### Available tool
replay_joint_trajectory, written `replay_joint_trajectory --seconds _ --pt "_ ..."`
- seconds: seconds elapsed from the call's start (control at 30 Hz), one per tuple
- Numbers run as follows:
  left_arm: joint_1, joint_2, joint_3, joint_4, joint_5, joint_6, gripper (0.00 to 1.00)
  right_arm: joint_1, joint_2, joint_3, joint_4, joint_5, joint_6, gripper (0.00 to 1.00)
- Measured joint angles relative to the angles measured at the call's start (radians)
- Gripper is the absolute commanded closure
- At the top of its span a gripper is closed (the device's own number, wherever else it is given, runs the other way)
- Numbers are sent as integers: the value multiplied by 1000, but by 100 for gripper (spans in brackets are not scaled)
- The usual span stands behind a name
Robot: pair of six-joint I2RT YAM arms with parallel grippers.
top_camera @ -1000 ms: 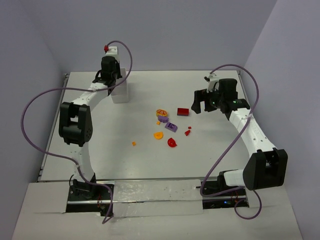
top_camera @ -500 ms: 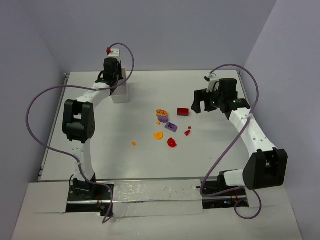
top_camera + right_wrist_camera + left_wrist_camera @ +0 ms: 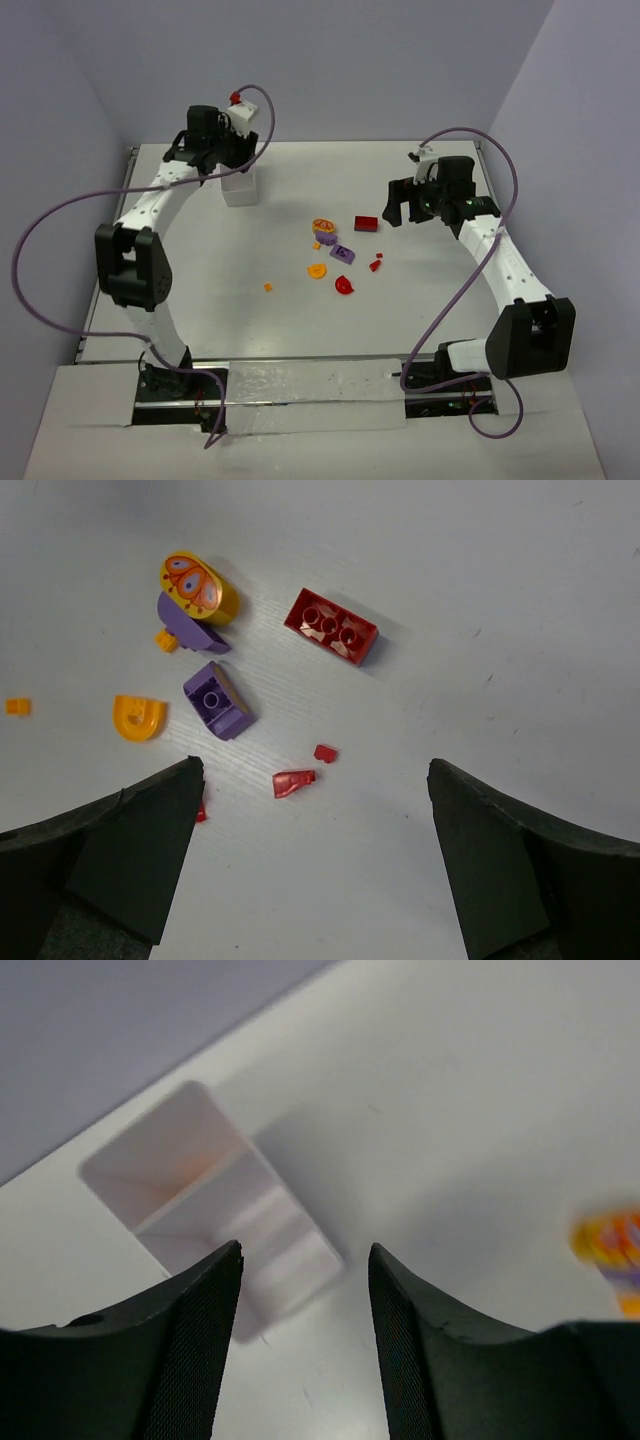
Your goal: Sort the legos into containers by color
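The legos lie loose mid-table: a red brick point(image 3: 366, 223) point(image 3: 331, 627), a round orange piece point(image 3: 323, 226) point(image 3: 198, 588), a purple brick point(image 3: 342, 254) point(image 3: 217, 700), an orange U-shaped piece point(image 3: 317, 270) point(image 3: 137, 717), a red round piece point(image 3: 344, 286), a red wedge point(image 3: 293, 782) and tiny orange bits point(image 3: 268, 287). The white tray point(image 3: 238, 187) point(image 3: 210, 1210) stands at the back left; its contents are blurred. My left gripper point(image 3: 205, 155) point(image 3: 305, 1260) is open and empty, just above the tray. My right gripper point(image 3: 398, 208) point(image 3: 315, 768) is open and empty, above the table right of the red brick.
The table's back edge runs just behind the tray, and the grey walls close in on three sides. Purple cables loop off both arms. The legos sit between the two grippers.
The left arm has swung left. Its wrist has turned and is still just above the tray. The right arm and the legos have not moved.
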Motion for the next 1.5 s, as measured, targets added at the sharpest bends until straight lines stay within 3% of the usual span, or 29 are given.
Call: replay_joint_trajectory --seconds 0.1,0.2,0.43,0.6,0.9,1.5 --pt "-5 -174 -76 -209 229 200 34 0 -1 0 -3 -3 -1 0" --pt "-27 -288 -127 -410 371 378 32 0 -3 0 -4 -5 -1 0" --pt "-158 -313 -398 -661 444 639 31 1 -13 0 -13 -8 -3 0" --pt "-245 -314 -525 -661 433 710 33 2 -21 0 -15 -8 -7 0" --pt "-282 -358 -674 -562 399 894 36 2 -33 -1 -16 -6 -11 0" --pt "-288 -355 -759 -344 308 977 43 2 -33 -2 -21 -6 -15 0"
